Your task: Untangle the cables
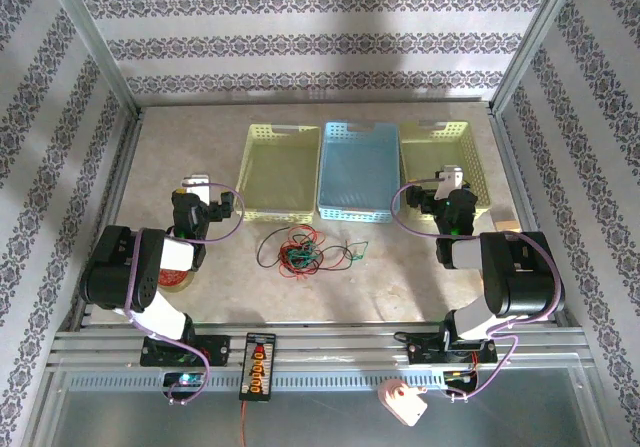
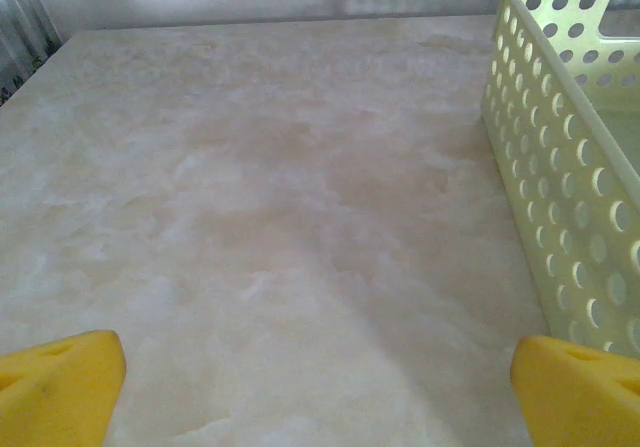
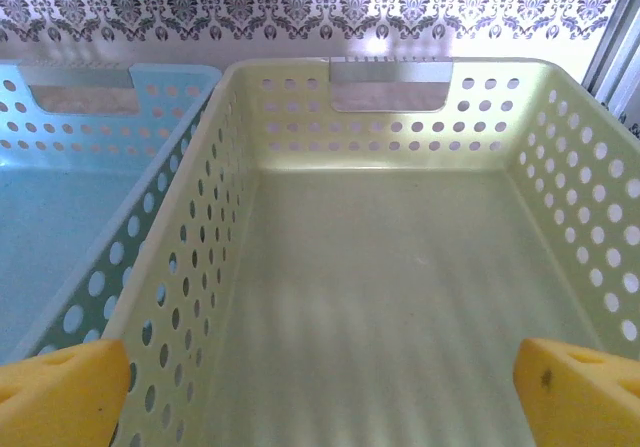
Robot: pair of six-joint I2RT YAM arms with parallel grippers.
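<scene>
The cables (image 1: 302, 251) lie as one knot of thin red, green and black strands on the table, in front of the baskets and between the two arms. My left gripper (image 1: 196, 189) hangs to the left of the knot, beside the left yellow basket (image 1: 280, 172). In its wrist view the yellow fingertips (image 2: 60, 382) stand wide apart over bare table, so my left gripper (image 2: 320, 387) is open and holds nothing. My right gripper (image 1: 450, 182) hovers open over the right yellow basket (image 1: 445, 162); its fingertips (image 3: 575, 387) frame that basket's bare floor (image 3: 380, 297).
A blue basket (image 1: 358, 172) sits between the two yellow ones. A roll of tape (image 1: 175, 267) lies under the left arm. A black power strip (image 1: 258, 365) with a red lead sits on the front rail, a pale pink object (image 1: 402, 401) to its right. Metal posts frame the table.
</scene>
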